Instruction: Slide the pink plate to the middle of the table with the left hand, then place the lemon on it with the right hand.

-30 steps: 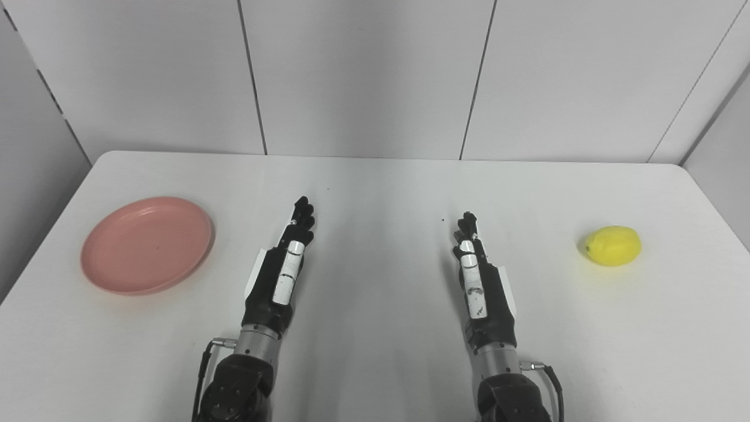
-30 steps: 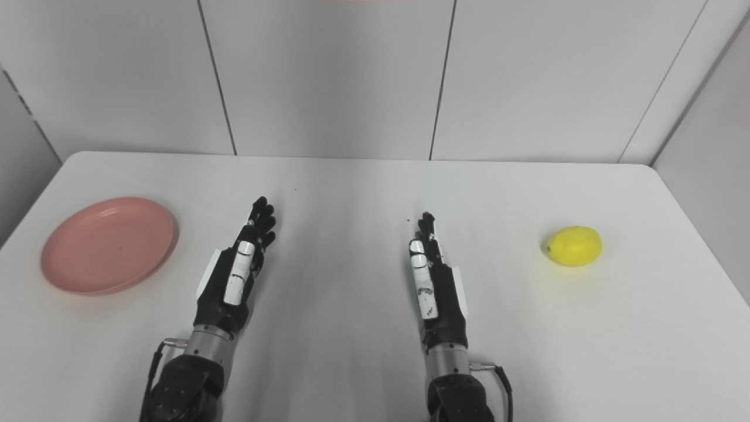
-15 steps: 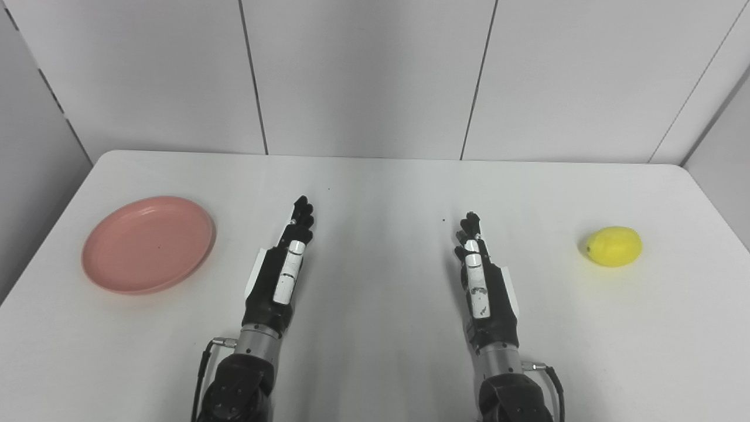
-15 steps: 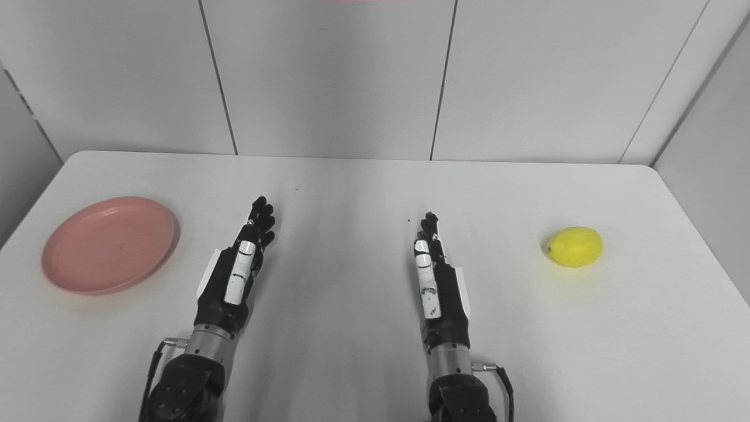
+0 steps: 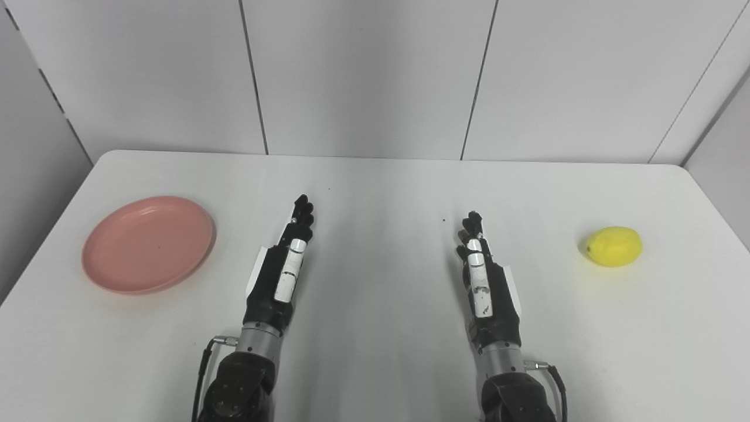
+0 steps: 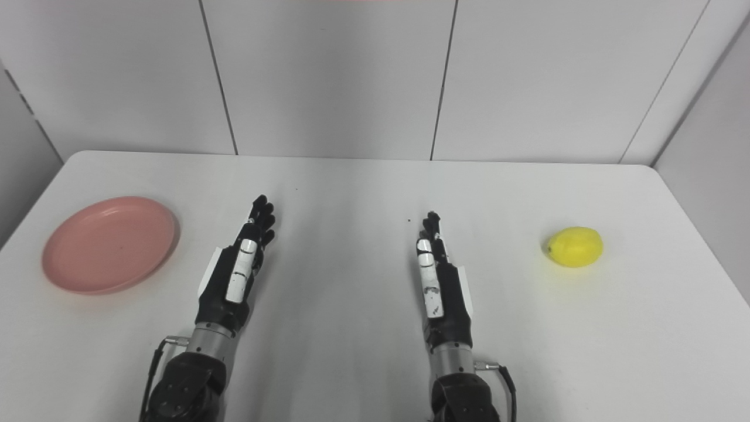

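A round pink plate (image 5: pixel 148 244) lies flat near the table's left edge. A yellow lemon (image 5: pixel 614 246) rests on the table at the right. My left hand (image 5: pixel 281 272) lies stretched out, edge-on, to the right of the plate with a gap between them. It is open and holds nothing. My right hand (image 5: pixel 483 280) is likewise stretched forward and open, well to the left of the lemon. Neither hand touches either object.
The white table (image 5: pixel 375 187) runs back to grey wall panels (image 5: pixel 363 76). Its rounded far corners and left and right edges are in view. Nothing else stands on it.
The right hand has shifted very slightly rightward and its thumb has drawn a little closer to the fingers. The left hand, plate and lemon hold their places.
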